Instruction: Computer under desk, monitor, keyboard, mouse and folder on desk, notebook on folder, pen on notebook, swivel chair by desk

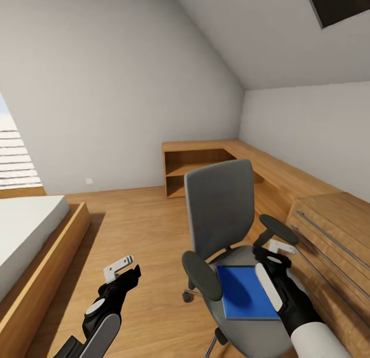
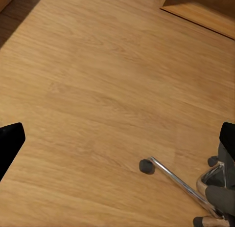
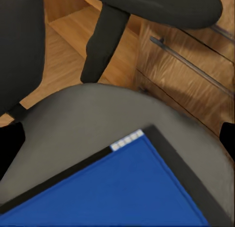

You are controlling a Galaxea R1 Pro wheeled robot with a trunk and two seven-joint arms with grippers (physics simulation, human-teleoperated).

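The swivel chair (image 1: pixel 221 203) stands at centre right with its grey back towards the far wall. The bright blue folder (image 1: pixel 245 292) lies flat on its grey seat (image 3: pixel 98 119). My right gripper (image 1: pixel 275 251) hangs open just above the seat's right side, beside the right armrest (image 1: pixel 278 228). The right wrist view looks down on the folder (image 3: pixel 127 192), whose corner lies between the spread fingertips. My left gripper (image 1: pixel 125 270) is open over bare floor to the chair's left, holding nothing. The desk, monitor, keyboard, mouse, notebook, pen and computer are out of view.
Low light-wood cabinets (image 1: pixel 329 229) with long bar handles run along the right wall, close behind the chair. An open wooden shelf unit (image 1: pixel 195 167) stands at the back. A bed (image 1: pixel 31 229) on a wooden frame is at the left. The chair's chrome base (image 2: pixel 181 183) is near my left gripper.
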